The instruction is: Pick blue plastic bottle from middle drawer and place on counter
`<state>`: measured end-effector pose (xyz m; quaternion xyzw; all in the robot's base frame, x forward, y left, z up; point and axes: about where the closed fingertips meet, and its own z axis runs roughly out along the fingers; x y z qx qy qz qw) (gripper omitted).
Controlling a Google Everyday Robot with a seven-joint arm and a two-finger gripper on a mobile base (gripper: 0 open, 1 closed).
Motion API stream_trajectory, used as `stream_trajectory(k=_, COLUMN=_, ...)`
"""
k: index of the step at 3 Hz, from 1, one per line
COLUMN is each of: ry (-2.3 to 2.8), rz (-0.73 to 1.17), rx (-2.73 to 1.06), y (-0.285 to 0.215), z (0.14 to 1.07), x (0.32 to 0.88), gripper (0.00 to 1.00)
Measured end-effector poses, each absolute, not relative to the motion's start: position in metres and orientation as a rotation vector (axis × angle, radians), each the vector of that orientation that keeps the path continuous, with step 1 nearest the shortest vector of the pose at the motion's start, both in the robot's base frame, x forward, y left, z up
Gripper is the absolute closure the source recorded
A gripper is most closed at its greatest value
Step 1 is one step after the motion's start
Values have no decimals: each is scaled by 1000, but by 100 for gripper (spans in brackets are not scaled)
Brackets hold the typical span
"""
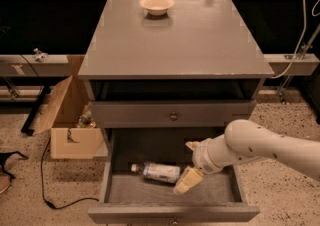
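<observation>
The blue plastic bottle (159, 172) lies on its side in the open middle drawer (172, 213), white cap pointing left. My gripper (190, 164) reaches into the drawer from the right on a white arm. It is open, with one cream finger (187, 181) low beside the bottle's right end and the other finger further back. It is empty and just right of the bottle. The grey counter (175, 45) is the cabinet's top, above the drawer.
A small cream bowl (157, 4) stands at the back of the counter. A shut drawer front with a round knob (173, 116) sits above the open drawer. An open cardboard box (65, 125) and a black cable (45, 190) lie on the floor to the left.
</observation>
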<state>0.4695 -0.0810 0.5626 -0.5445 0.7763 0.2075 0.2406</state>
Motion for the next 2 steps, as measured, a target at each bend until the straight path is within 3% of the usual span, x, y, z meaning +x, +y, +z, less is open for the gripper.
stream_trajectory(k=2, ry=2060, rz=572, rx=-1443, y=-55, z=509, x=508, gripper=0)
